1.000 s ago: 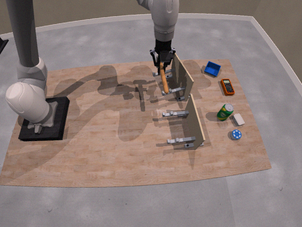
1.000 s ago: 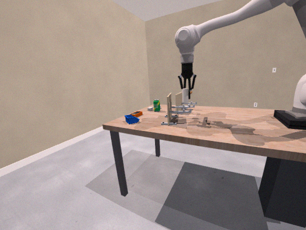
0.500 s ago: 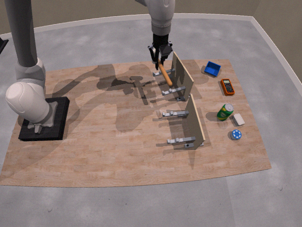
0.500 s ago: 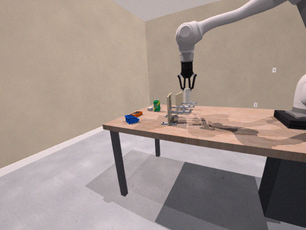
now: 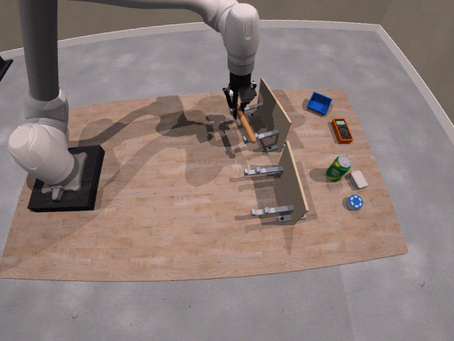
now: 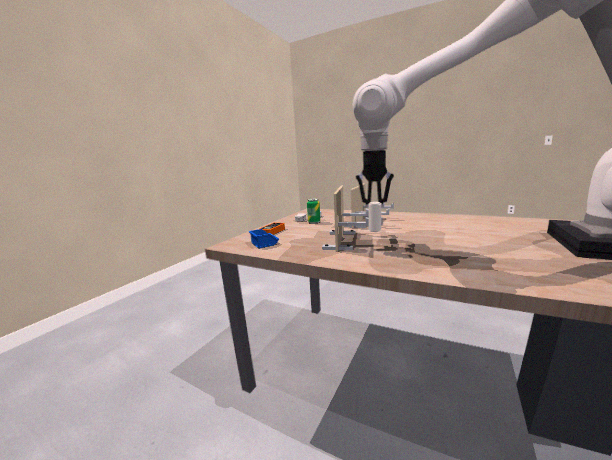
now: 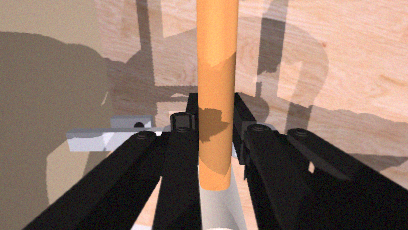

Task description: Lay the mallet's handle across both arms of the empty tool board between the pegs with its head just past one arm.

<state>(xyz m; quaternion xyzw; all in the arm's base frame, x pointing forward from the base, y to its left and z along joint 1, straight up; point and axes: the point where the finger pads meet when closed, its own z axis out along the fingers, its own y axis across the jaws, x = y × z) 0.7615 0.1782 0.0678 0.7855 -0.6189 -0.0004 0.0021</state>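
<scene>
- Wrist view, closest in: the black fingers of the gripper (image 7: 215, 132) are pinched narrow on the mallet (image 7: 216, 100), clamping its orange handle from both sides, with the pale head end showing just under the grip.
- Behind the fingers on the left, a grey board arm (image 7: 107, 137) pokes out sideways (whether the handle touches it, I cannot tell).
- From the top view, the gripper (image 5: 237, 107) hangs straight down at the far tool board (image 5: 276, 111), and the mallet (image 5: 248, 127) runs along in front of the panel, its orange handle reaching from the fingers toward that board's nearer arm (image 5: 267, 134).
- The other tool board (image 5: 293, 181) stands nearer the camera on the wooden table top (image 5: 148, 222), both of its grey arms bare.
- Off to the right of the boards: a blue-and-white disc (image 5: 354, 202), a small white box (image 5: 359, 179), a green can (image 5: 338, 167) standing upright (print too small to read), an orange multimeter (image 5: 342, 130) and a blue bin (image 5: 319, 102).
- No brand or lettering is legible on anything here.
- Exterior view: the gripper (image 6: 374, 197) sits low over the boards, with the mallet's pale head (image 6: 374, 216) upright below it.
</scene>
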